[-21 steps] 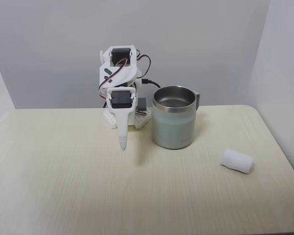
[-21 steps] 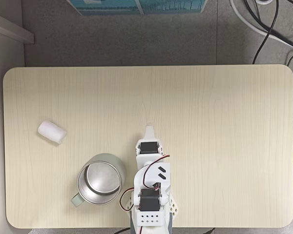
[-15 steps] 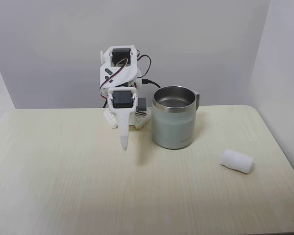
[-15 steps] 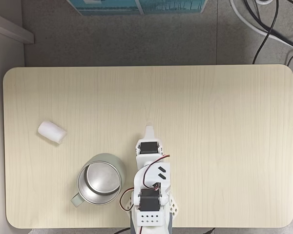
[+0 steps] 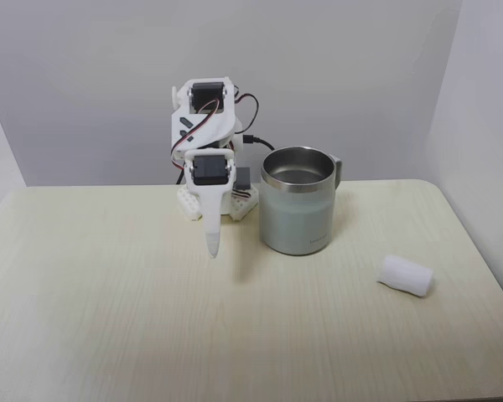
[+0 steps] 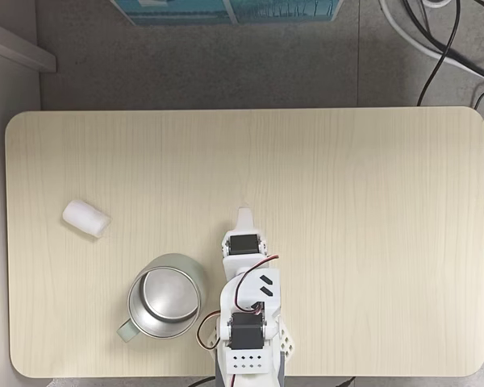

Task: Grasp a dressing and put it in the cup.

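The pincer (image 5: 210, 249) hangs clenched, empty, beside the cup (image 5: 297, 211). Swinging toward the dressing (image 5: 407, 275) (lying well apart) risks clipping that cup

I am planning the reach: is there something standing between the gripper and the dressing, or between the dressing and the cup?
Nothing visible does. In the top-down fixed view, bare table separates the gripper from the dressing, and the dressing from the cup; the cup stands beside the arm, off the direct line.

I see both fixed views evenly lit by soft, bright light, sharp throughout, with faint shadows on the table (image 5: 109, 318) and mild glare on the cup (image 5: 298, 211) rim.
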Robot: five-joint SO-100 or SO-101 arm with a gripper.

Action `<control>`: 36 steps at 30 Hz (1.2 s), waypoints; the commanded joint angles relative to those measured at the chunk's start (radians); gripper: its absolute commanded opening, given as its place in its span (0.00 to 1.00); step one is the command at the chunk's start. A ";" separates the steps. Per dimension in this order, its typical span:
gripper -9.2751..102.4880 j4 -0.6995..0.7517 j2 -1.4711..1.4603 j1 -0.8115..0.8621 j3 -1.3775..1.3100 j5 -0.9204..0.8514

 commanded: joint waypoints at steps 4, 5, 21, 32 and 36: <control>0.08 -0.012 0.002 0.028 0.005 -0.063; 0.08 -0.012 0.002 0.034 0.011 -0.080; 0.08 0.273 0.787 -0.054 0.925 -0.324; 0.12 0.621 1.232 -0.328 1.536 -0.627; 0.14 0.718 1.356 -0.443 1.651 -0.719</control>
